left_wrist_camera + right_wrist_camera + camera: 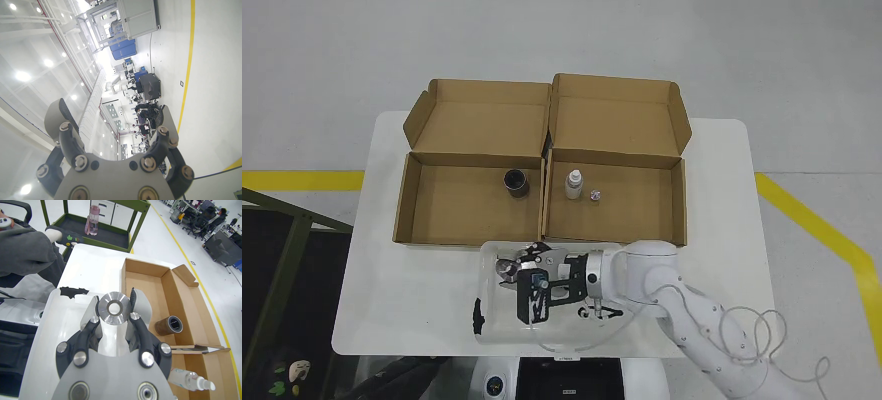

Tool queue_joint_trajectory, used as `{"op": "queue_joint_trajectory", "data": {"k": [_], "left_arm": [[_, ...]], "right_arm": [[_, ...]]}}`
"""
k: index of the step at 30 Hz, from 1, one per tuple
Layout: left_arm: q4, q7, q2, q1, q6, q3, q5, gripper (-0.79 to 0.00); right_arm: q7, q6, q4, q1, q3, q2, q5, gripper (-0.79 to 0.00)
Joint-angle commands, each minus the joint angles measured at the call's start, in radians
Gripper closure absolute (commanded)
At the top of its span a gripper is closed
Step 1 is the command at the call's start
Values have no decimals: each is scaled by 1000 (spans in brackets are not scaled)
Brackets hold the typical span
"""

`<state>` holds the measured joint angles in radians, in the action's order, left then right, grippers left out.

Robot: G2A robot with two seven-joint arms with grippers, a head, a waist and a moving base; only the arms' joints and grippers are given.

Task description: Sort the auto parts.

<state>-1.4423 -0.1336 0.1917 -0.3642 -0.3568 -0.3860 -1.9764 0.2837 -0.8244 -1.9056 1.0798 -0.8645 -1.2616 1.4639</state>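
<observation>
My right gripper (115,302) is shut on a shiny metal ring (114,310) with a centre hole, held over the white tray (56,317). In the top view the same gripper (512,268) and ring (507,269) are at the tray's (492,335) left part, near the left box's front edge. A dark cylindrical sleeve (168,325) lies in the left cardboard box (147,285), also seen from above (515,182). The right box (632,205) holds a white spray bottle (574,184) and a small part (594,196). My left gripper (113,109) is open and points up into the room, holding nothing.
A torn black patch (72,291) sits on the tray's left rim. Both boxes stand side by side behind the tray with lids folded back. The spray bottle (189,380) lies close to my right wrist. A green cart (105,237) stands beyond the table.
</observation>
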Motion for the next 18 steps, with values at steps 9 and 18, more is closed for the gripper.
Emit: {"op": "queue_joint_trajectory", "data": {"k": [9, 18], "left_arm": [[0, 0, 0, 0, 0, 0, 0, -785], [0, 0, 0, 0, 0, 0, 0, -785]], "right_arm": [[-54, 25, -19, -10, -57, 9, 13, 0], [-79, 58, -2, -24, -57, 9, 31, 0]]}}
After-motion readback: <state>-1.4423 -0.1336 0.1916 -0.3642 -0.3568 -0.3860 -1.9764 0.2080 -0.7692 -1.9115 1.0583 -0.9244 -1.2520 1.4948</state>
